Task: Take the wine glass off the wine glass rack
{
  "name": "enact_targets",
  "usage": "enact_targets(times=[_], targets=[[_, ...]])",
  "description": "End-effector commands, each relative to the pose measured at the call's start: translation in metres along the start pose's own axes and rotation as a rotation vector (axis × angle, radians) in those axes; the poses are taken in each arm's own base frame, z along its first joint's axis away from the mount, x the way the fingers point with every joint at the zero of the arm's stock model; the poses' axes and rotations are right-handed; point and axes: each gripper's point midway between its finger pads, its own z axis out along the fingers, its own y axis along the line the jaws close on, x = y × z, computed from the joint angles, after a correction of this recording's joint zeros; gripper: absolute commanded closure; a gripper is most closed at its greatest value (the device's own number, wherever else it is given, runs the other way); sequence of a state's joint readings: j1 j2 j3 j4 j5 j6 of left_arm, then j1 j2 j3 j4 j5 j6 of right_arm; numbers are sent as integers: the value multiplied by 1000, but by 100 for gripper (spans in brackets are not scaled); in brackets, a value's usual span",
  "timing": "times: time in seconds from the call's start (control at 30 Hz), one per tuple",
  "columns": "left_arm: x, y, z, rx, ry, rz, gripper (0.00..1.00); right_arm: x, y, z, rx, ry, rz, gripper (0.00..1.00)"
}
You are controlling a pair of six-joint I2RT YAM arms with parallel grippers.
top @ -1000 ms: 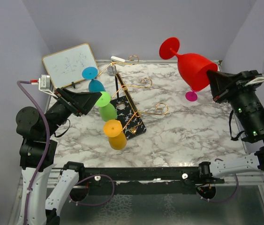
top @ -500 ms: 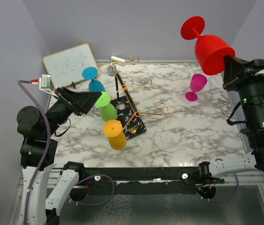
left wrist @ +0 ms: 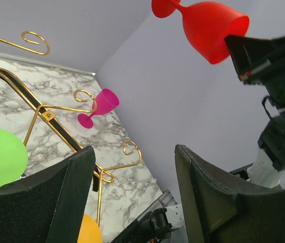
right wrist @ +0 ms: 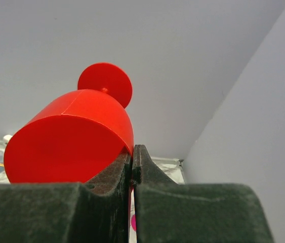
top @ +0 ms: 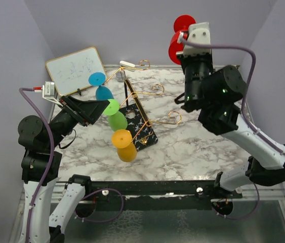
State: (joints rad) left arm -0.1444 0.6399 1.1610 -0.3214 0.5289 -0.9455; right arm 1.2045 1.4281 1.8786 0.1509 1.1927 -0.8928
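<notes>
While the right hand (right wrist: pixel 132 154) pinches the red wine glass (right wrist: pixel 71 136) by its rim, high above the tabletop (top: pixel 182 152) and off the wine glass rack (top: pixel 142 109), the left hand (left wrist: pixel 132 152) hangs spread, seemingly beside the green glass (top: pixel 116 120).

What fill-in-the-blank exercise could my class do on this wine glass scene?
The right gripper is shut on the rim of the ___ wine glass.
The left gripper's jaws stand ___.
The wine glass rack carries ___ glasses: blue glass, green glass, orange glass.
Missing: red; open; three.
</notes>
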Motion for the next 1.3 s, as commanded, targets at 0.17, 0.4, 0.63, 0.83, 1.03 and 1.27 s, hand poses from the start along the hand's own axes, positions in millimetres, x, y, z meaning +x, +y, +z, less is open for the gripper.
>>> enact_targets(times=[0.17,0.4,0.63,0.83,1.03,1.27], targets=[[-1,0,-7,-17,-20,32,34,129,-14,140,-162,331,187,99],[4,11,-14,-84,-12,52,35,248,-22,151,-273,696,386,99],[12,27,-14,-125,-1,44,36,290,-18,133,-368,804,437,99],[15,31,-17,-146,8,51,38,338,-5,118,-375,955,415,99],[15,42,-28,-220,-6,87,38,361,-18,115,-282,994,352,99],[22,47,-37,-249,4,97,38,387,-16,111,-253,1037,321,99]])
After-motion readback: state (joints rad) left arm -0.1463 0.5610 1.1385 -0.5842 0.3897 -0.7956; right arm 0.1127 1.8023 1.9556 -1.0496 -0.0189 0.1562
